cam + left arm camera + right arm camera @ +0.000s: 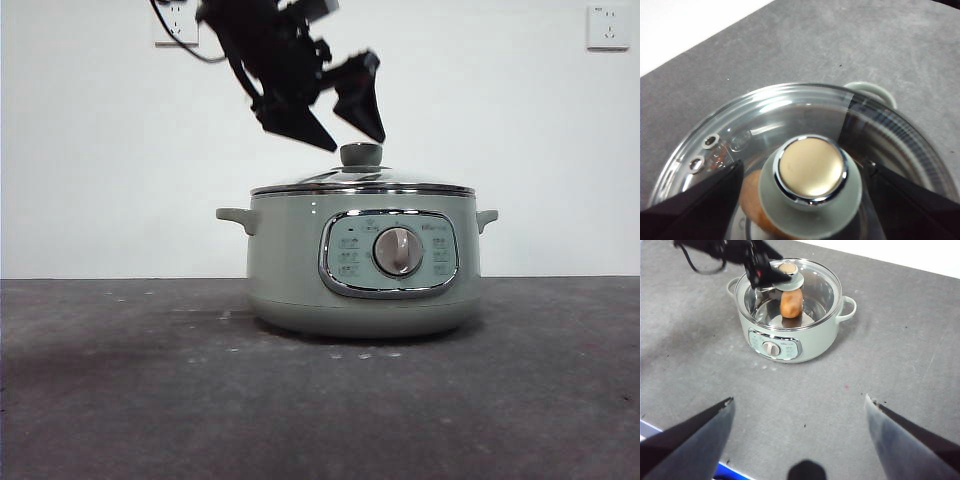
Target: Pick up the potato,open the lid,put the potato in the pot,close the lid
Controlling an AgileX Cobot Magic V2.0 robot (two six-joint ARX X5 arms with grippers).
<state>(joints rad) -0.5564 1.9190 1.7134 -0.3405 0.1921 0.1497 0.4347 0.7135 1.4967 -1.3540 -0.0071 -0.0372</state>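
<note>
The lid sits on the pot, sealing the potato inside; the left end effector hovers spread apart just above the knob, released. The right end effector waits, jaws apart.

Sage-green pot, orange-brown potato

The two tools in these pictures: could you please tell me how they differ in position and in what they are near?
The left tool hangs just above the lid, jaws open on either side of its knob; the right tool waits well back from the pot, over bare table. The left is close to the work; the right has nothing between its jaws. Both are open.
</note>
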